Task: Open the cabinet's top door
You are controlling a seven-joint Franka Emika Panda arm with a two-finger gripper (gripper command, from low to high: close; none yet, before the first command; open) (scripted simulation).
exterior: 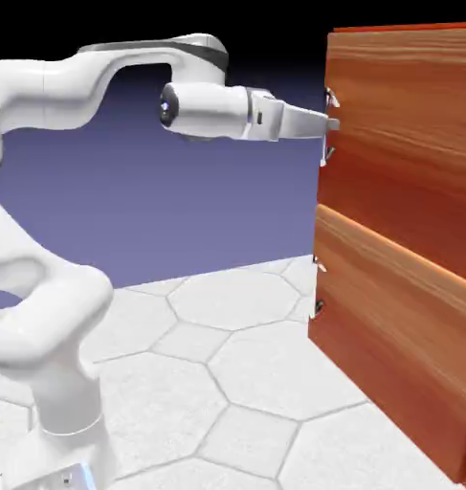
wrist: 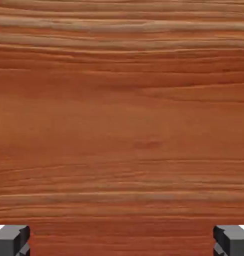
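1. Reddish-brown wood fills my hand view from edge to edge. I think it is the cabinet, seen from very close.
2. My gripper is level and points right, straight at the cabinet's front edge. I think it is held that way so the fingers can slide around the handle.
3. I see the two grey fingertips far apart in the bottom corners of the hand view. So the gripper is spread wide and pinches nothing.
4. No handle shows between the fingertips, only wood.
5. I see the top door high on the right in the exterior view. It looks shut, flat with the panel under it.
6. Its small silver handle stands up and down at the door's left edge. The fingers end right at it, but I cannot tell if they touch it.
7. I count one cabinet, two wood panels stacked one over the other, and one robot arm.
8. I count two silver handles: one on the top door and a lower handle near the lower panel. The lower one is too small to see well.
9. I think I am at the reaching step. The door is not open yet.
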